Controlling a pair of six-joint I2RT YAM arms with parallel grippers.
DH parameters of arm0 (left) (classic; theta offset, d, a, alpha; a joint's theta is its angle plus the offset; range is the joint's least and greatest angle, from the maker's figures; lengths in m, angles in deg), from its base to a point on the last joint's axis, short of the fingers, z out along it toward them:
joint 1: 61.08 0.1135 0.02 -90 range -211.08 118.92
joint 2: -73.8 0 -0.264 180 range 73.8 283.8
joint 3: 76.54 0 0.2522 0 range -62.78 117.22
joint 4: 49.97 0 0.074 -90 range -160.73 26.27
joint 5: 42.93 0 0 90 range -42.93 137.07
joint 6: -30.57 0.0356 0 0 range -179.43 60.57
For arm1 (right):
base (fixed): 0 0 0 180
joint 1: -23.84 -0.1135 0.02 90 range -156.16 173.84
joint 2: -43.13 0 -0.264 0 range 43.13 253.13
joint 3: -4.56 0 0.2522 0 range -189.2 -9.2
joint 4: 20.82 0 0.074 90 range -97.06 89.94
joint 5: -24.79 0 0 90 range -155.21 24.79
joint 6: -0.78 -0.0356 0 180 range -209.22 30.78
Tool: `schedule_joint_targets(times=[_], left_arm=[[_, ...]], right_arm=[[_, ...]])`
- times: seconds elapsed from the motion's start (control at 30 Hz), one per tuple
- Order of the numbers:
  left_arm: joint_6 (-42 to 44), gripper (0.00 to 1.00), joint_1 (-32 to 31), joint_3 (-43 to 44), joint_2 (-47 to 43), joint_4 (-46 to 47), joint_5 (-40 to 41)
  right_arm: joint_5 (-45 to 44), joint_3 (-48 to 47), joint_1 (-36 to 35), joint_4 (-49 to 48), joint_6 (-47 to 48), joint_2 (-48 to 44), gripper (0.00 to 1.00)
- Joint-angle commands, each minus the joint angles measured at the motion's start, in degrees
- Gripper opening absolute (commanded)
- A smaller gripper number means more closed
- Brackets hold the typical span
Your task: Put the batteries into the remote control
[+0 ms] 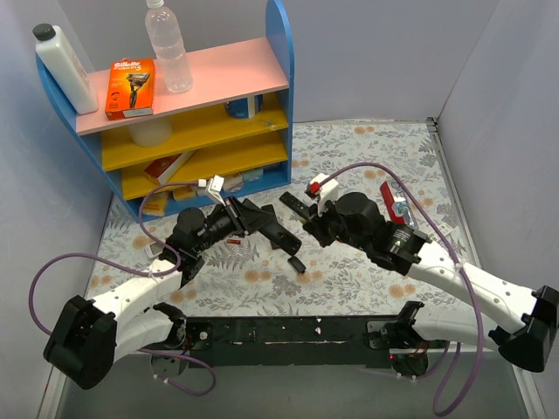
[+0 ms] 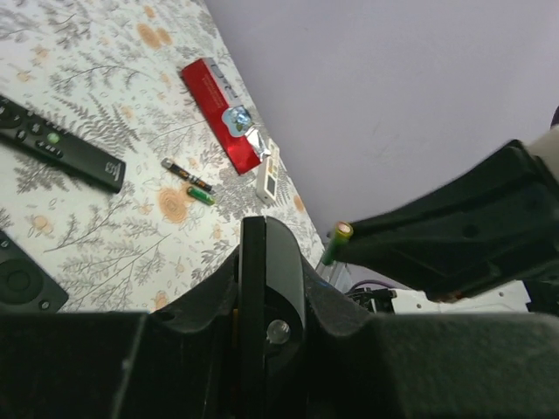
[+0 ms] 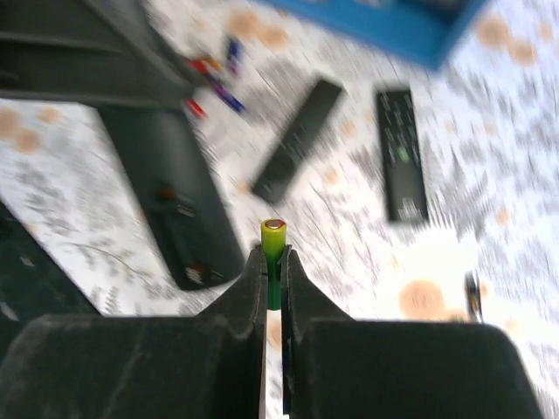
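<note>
A green-and-yellow battery (image 3: 273, 247) stands pinched upright between the closed fingers of the right gripper (image 3: 273, 264), held above the table at mid-scene. Just left of it, the left gripper (image 1: 229, 212) is clamped on a black remote control (image 1: 266, 229) (its face is too blurred to make out). A loose green cell (image 2: 201, 195) lies on the floral cloth just beside a darker cell (image 2: 179, 171), near a red pack (image 2: 220, 113) whose print is unreadable. Far left, an orange box (image 1: 130, 88) on the shelf (image 1: 201, 122) reads "Gillette".

Blue shelf (image 1: 281, 52) back-left; top board holds white bottle (image 1: 68, 74), orange razor box (image 1: 131, 87), clear bottle (image 1: 170, 57). Red packet (image 2: 214, 100) on floral cloth (image 2: 87, 218).
</note>
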Motion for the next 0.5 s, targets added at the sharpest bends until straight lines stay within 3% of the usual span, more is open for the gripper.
schedule_joint_targets(times=[0.0, 0.2, 0.47], left_arm=[[1.08, 0.0, -0.17, -3.12, -3.16, -3.56, 4.16], [0.91, 0.0, -0.17, -5.59, -4.83, -4.8, 4.96], [1.96, 0.0, -0.09, -6.21, -6.5, -7.52, 5.22]], right_arm=[[-5.14, 0.72, 6.6, 15.13, -6.43, 3.65, 0.01], [1.81, 5.83, 16.12, 16.46, -8.98, 10.06, 0.01], [1.11, 4.34, 17.18, 15.23, -7.66, 22.89, 0.01]])
